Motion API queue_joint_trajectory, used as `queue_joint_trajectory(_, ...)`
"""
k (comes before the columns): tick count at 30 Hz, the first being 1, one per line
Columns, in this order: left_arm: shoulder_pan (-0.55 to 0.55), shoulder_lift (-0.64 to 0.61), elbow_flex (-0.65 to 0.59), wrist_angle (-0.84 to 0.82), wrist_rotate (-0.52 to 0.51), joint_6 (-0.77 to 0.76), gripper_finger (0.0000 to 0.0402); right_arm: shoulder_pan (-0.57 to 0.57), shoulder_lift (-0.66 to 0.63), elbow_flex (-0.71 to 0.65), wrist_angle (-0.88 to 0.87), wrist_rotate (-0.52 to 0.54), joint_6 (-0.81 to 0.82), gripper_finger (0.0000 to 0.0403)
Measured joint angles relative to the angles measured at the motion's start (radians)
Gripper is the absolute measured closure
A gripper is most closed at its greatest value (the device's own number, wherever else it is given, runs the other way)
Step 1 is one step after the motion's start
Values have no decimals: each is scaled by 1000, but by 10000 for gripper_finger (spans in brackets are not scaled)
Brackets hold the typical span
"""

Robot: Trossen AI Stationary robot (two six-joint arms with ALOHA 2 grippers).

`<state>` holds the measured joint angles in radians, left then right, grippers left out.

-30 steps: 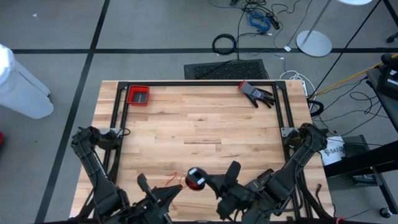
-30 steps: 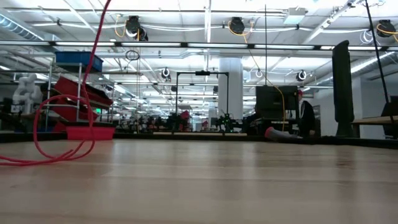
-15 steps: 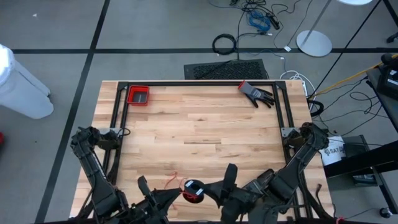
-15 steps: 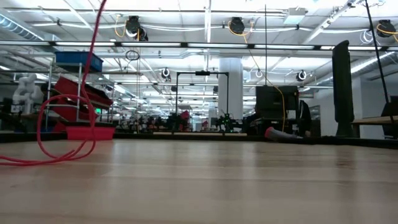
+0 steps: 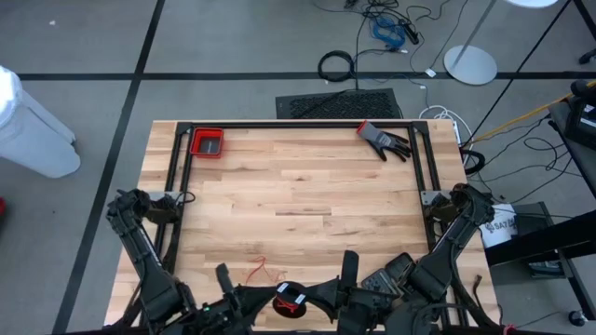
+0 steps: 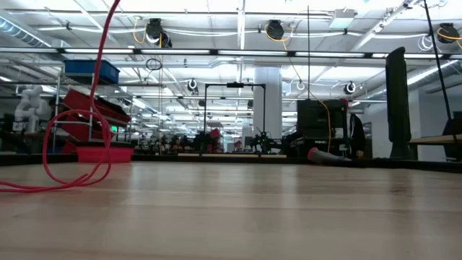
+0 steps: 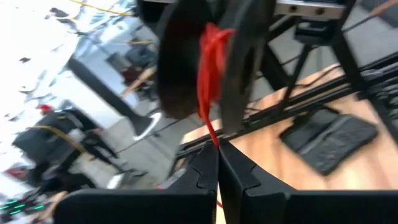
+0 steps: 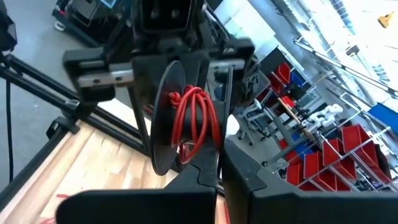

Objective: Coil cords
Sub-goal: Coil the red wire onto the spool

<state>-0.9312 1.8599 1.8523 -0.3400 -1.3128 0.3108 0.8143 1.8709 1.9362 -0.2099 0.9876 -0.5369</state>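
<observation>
Both arms are positioned at the near edge of the worktop [image 5: 307,200], with the claws facing each other across a small black spool.

The left claw [image 5: 265,300] is clenched. In the left wrist view its two fingers [image 7: 205,168] meet tip to tip with the red cord [image 7: 210,74] running down between them, so the claw is grasping the cord. The right claw [image 5: 321,300] is also clenched; in the right wrist view its fingers [image 8: 208,168] are closed directly below the spool, at the edge of the disc. Whether it grips the disc or the cord cannot be determined.

The black disc [image 8: 168,118] is held in the air between the two claws, above the near centre of the worktop. Several turns of red cord are wound on it. The remaining cord trails off to the left of the spool, where a loose length lies on the wood. In the low view this length forms an upright loop and then rises out of the picture.

A red bin [image 5: 207,142] is located at the far left corner of the worktop. A dark glove [image 5: 384,140] with a red cuff lies near the far right corner.
</observation>
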Motion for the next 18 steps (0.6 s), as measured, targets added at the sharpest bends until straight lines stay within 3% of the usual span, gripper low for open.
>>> queue_joint_trajectory(8,38,0,0,-131,48,-149,349,0,0,0,35,14,21,403)
queue_joint_trajectory(14,41,0,0,-197,55,-201,316,23,-2,0,69,194,-27,403)
queue_joint_trajectory(18,41,0,0,-197,54,-202,307,59,-21,0,73,260,-36,403)
